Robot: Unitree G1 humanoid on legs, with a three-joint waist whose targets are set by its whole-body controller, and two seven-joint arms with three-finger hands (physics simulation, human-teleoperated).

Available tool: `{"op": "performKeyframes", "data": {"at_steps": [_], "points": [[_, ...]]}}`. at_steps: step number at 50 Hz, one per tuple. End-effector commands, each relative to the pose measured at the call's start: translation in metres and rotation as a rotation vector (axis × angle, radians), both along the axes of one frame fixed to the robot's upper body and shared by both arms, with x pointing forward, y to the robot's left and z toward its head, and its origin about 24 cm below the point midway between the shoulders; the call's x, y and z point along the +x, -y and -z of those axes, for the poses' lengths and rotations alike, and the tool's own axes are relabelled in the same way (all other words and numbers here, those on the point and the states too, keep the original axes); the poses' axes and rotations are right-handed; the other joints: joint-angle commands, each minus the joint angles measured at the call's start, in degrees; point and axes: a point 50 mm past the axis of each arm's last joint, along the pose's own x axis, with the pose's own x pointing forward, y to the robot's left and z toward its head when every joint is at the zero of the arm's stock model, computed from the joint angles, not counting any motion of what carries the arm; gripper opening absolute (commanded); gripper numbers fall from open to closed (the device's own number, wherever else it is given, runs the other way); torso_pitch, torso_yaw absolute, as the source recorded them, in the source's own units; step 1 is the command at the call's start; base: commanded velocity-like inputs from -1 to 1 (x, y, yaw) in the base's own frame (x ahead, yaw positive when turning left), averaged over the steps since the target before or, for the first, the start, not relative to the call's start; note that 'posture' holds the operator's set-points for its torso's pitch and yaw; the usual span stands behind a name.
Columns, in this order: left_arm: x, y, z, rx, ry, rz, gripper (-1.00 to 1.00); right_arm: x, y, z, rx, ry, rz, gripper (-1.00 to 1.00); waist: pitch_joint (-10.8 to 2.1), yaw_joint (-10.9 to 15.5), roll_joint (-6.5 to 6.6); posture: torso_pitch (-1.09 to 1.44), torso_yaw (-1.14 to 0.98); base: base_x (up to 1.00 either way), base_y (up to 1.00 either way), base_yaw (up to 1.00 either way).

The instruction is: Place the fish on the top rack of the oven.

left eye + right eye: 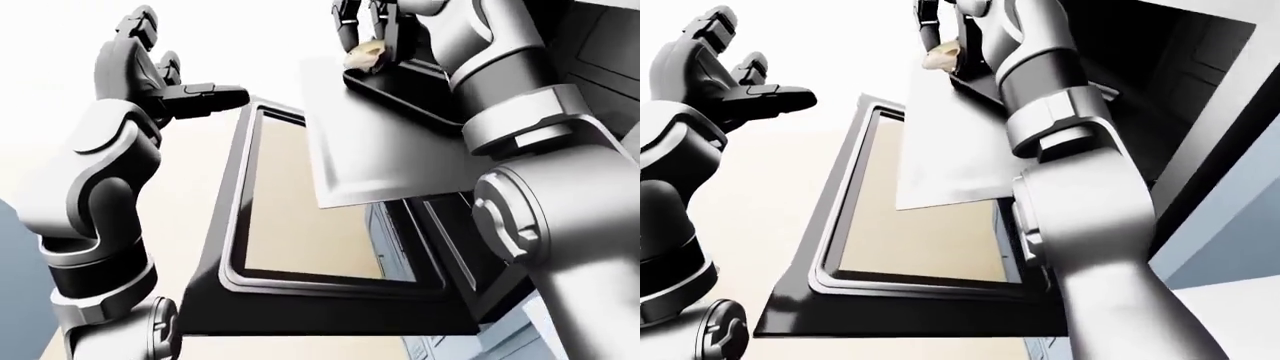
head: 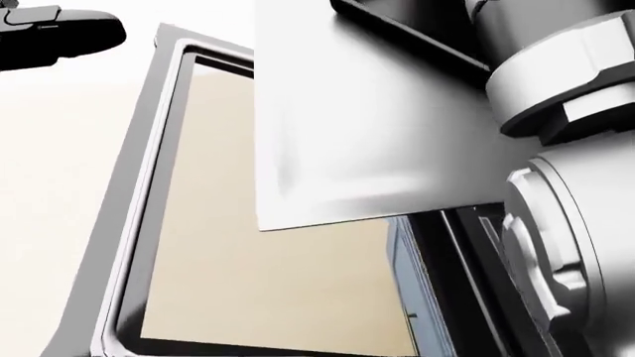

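Observation:
The pale tan fish [image 1: 366, 53] is held in my right hand [image 1: 368, 34], whose fingers close round it at the top of the left-eye view; the same fish [image 1: 941, 54] shows in the right-eye view. It hangs just over a dark tray [image 1: 410, 91] that sits on the silver pulled-out rack [image 1: 380, 150] of the oven. The open oven door [image 1: 300, 225] with its glass pane lies below. My left hand [image 1: 150, 64] is raised at the upper left, fingers spread and holding nothing.
The dark oven cavity [image 1: 1180, 82] opens at the right of the right-eye view. Pale blue cabinet fronts [image 1: 1230, 247] stand beside it. My right forearm [image 2: 566, 149] fills the right side of the head view. Beige floor shows through the door glass [image 2: 268, 282].

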Motion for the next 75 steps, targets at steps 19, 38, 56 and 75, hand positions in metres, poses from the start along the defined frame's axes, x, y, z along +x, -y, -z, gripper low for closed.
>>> {"op": "performKeyframes", "data": {"at_steps": [19,38,56,75], "points": [[-0.005,0.003,-0.012,0.004,0.084,0.012,1.0,-0.01,0.003,-0.028,0.034,0.124,-0.008,-1.0,-1.29,-1.63,2.83,0.0,0.0,0.1,0.0,0.0],[-0.006,0.001,-0.012,0.002,0.083,0.011,1.0,-0.01,0.002,-0.028,0.033,0.122,-0.004,-1.0,-1.95,-0.83,0.19,0.0,0.0,0.13,0.0,0.0],[-0.006,0.003,-0.012,0.0,0.082,0.011,1.0,-0.011,0.004,-0.033,0.022,0.136,-0.004,-0.99,-1.52,-1.77,0.63,0.0,0.0,0.05,0.0,0.0],[-0.006,0.002,-0.013,0.0,0.08,0.008,1.0,-0.009,0.017,-0.032,0.001,0.088,0.058,-0.99,-0.89,-2.55,1.02,0.0,0.0,0.0,0.0,0.0]]}}
